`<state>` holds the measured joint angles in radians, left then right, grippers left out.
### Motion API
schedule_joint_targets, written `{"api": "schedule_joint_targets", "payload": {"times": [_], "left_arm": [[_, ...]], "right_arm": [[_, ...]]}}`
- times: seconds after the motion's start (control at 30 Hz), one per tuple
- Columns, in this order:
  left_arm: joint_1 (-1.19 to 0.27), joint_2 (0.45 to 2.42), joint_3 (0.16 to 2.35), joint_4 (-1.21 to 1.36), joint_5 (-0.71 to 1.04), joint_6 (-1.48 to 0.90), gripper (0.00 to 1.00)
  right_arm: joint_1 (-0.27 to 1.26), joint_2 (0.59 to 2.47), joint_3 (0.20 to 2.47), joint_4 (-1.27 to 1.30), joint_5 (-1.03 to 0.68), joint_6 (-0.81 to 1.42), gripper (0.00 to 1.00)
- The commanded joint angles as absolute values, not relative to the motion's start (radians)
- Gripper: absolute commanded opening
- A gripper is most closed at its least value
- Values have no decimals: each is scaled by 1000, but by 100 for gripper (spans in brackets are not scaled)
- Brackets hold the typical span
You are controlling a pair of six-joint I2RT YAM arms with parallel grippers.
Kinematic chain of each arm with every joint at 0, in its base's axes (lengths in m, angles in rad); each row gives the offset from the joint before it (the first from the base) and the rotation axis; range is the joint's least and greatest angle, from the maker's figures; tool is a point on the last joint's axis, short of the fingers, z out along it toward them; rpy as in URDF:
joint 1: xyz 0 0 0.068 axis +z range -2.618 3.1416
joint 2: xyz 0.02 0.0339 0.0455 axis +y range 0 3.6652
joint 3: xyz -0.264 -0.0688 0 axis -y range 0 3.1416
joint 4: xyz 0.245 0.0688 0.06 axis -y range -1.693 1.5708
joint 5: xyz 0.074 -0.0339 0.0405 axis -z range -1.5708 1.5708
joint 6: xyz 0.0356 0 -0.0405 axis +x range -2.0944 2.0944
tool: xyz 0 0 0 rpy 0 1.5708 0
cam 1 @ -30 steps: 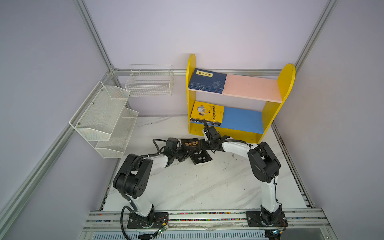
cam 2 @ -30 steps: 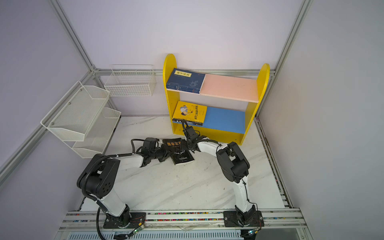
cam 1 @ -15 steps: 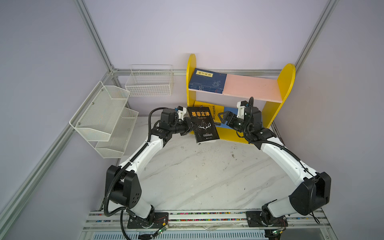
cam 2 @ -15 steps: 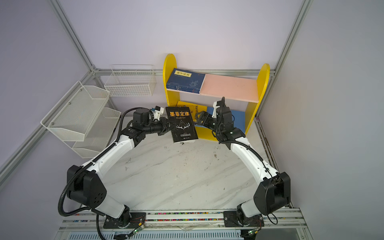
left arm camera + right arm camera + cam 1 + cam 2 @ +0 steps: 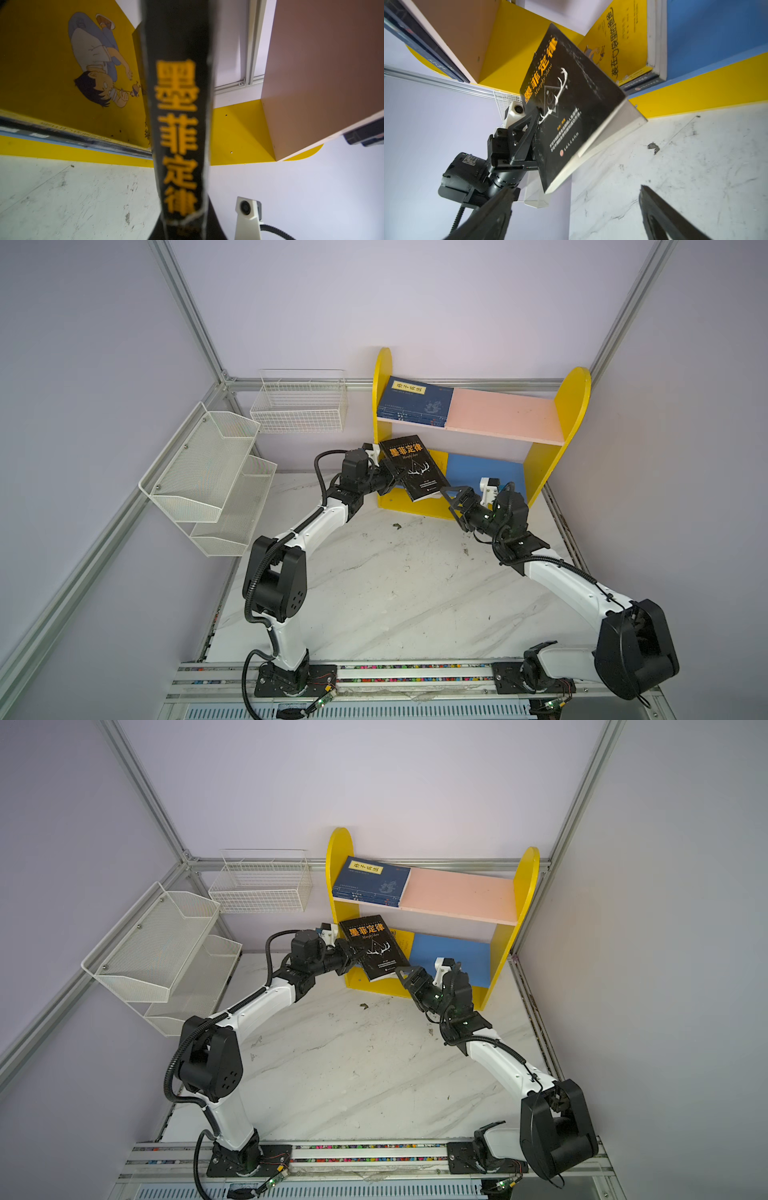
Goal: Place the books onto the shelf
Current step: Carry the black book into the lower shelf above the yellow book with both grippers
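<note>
Hanging on the side wall, well to the left of the left claw (image 5: 394,480), is a white mesh tiered rack (image 5: 208,477). A white wire basket (image 5: 299,402) hangs on the back wall, above and to the left of that claw.

The left claw itself is pinched narrow on the spine edge of a black book (image 5: 415,466) with an orange Chinese title. It holds the book tilted in the air above the marble table (image 5: 395,593), cover facing up in both top views. The book reaches to the right from the claw, toward the shelf (image 5: 571,406), which stands just beyond the claw against the back wall.

The shelf has yellow round-topped sides. Its pink upper board (image 5: 503,416), above the claw, carries a flat stack of navy books (image 5: 415,402) at its left end. On its blue lower board (image 5: 482,472), to the right of the claw, a yellow book (image 5: 623,41) tops a small stack at the left end, partly hidden behind the held book. The held book's far corner sits close to the shelf's yellow front rail; whether they touch cannot be told.

To the right of the book, the right claw (image 5: 449,502) stands wide and empty, jaws pointing toward the book's lower corner, near it but apart. The blue board lies just behind this claw.
</note>
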<state>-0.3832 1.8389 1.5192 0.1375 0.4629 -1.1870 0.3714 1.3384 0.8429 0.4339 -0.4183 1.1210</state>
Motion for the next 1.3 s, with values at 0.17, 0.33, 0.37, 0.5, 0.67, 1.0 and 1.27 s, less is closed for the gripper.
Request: {"api": "schedule_joint_targets", "payload": {"times": [0.17,0.33,0.37,0.5,0.67,1.0,1.27], "left_arm": [[-425,1828,1650,371,327,-1259,0],[-435,1833,1644,402,297,-1284,0],[-437,1833,1645,404,295,-1283,0],[-443,1822,1624,425,265,-1285,0],[-443,1810,1601,430,245,-1288,0],[-428,1782,1541,405,283,-1261,57],[-396,1817,1570,383,329,-1259,70]], "right_arm": [[387,1477,859,874,-485,1332,97],[402,1591,953,958,-484,1353,94],[403,1610,968,982,-483,1358,93],[408,1671,1016,1008,-456,1374,78],[408,1678,1022,976,-415,1357,47],[366,1727,1122,878,-502,1308,16],[294,1736,1182,818,-720,1298,16]]}}
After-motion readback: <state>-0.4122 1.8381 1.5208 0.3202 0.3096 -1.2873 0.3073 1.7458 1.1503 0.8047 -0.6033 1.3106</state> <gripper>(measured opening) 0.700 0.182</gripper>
